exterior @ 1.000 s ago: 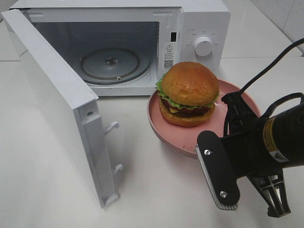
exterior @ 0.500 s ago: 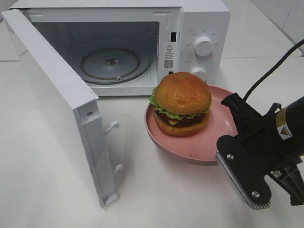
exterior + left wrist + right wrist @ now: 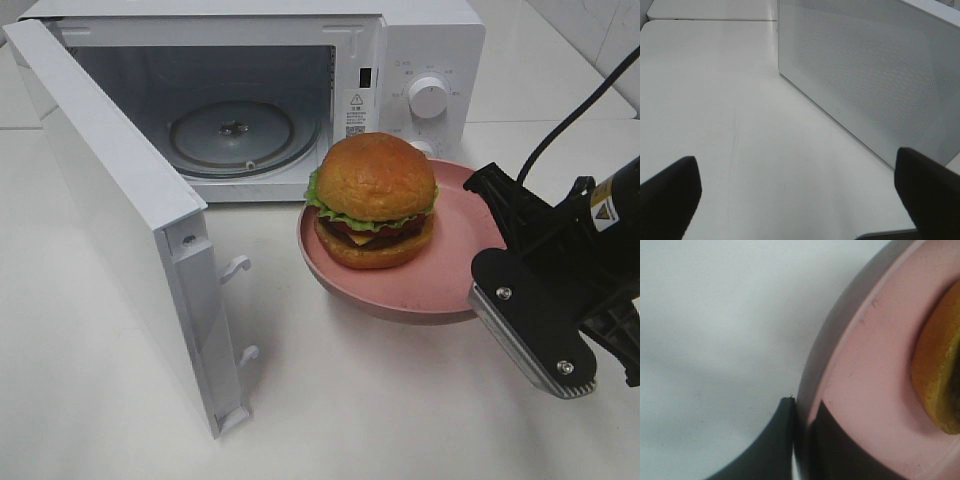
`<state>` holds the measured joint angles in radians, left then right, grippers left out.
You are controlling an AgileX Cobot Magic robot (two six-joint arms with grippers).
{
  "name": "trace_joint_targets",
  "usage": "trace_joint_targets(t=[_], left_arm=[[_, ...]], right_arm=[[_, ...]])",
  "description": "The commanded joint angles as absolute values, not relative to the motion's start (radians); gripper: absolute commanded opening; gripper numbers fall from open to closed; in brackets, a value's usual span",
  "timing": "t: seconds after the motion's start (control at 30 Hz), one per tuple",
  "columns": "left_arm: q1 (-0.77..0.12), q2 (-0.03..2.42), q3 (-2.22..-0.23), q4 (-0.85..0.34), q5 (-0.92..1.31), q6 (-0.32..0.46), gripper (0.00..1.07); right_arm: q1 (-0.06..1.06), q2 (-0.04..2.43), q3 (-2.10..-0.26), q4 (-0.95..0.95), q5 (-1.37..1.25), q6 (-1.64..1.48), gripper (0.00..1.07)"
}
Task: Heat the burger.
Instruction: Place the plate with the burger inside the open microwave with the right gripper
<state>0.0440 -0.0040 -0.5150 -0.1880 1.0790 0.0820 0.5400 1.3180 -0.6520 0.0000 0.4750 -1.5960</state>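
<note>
Right wrist view: right claw pinches the pink plate rim carrying the burger; left claw spread wide.

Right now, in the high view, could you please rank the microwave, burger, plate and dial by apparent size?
1. microwave, by far the largest.
2. plate.
3. burger, which fits within the plate's rim.
4. dial, the smallest.
None of these is a close call.
</note>
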Motion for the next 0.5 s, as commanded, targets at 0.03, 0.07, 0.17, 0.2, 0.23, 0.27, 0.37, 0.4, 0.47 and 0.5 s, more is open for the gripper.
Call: trace_joint_targets(t=[0.03, 0.07, 0.17, 0.2, 0.23, 0.27, 0.37, 0.4, 0.47, 0.5], left_arm=[[0.048, -0.021, -0.515, -0.192, 1.070, 0.078, 0.98], [0.048, -0.021, -0.515, -0.192, 1.070, 0.078, 0.98], [0.048, -0.021, -0.515, -0.192, 1.070, 0.078, 0.98], [0.048, -0.021, -0.515, -0.192, 1.070, 0.078, 0.98], [0.048, -0.021, -0.515, -0.192, 1.070, 0.078, 0.98], [0.048, -0.021, -0.515, -0.192, 1.070, 0.078, 0.98], [0.048, -0.021, -0.515, -0.192, 1.070, 0.078, 0.98], [0.048, -0.021, -0.515, -0.192, 1.070, 0.078, 0.98], [0.048, -0.021, -0.515, -0.192, 1.070, 0.078, 0.98], [0.048, -0.021, -0.515, -0.192, 1.070, 0.078, 0.98]], right_arm=[[0.538, 1.313, -0.677, 0.010, 0.448, -1.611, 0.00], [0.538, 1.313, -0.677, 0.010, 0.458, -1.611, 0.00], [0.538, 1.313, -0.677, 0.010, 0.459, -1.611, 0.00], [0.538, 1.313, -0.677, 0.010, 0.459, -1.611, 0.00], [0.538, 1.313, -0.677, 0.010, 0.458, -1.611, 0.00], [0.538, 1.313, -0.677, 0.010, 0.458, -1.611, 0.00], [0.538, 1.313, -0.684, 0.017, 0.460, -1.610, 0.00], [0.538, 1.313, -0.687, 0.019, 0.459, -1.609, 0.00], [0.546, 1.313, -0.699, 0.021, 0.459, -1.609, 0.00], [0.563, 1.313, -0.711, 0.019, 0.462, -1.609, 0.00]])
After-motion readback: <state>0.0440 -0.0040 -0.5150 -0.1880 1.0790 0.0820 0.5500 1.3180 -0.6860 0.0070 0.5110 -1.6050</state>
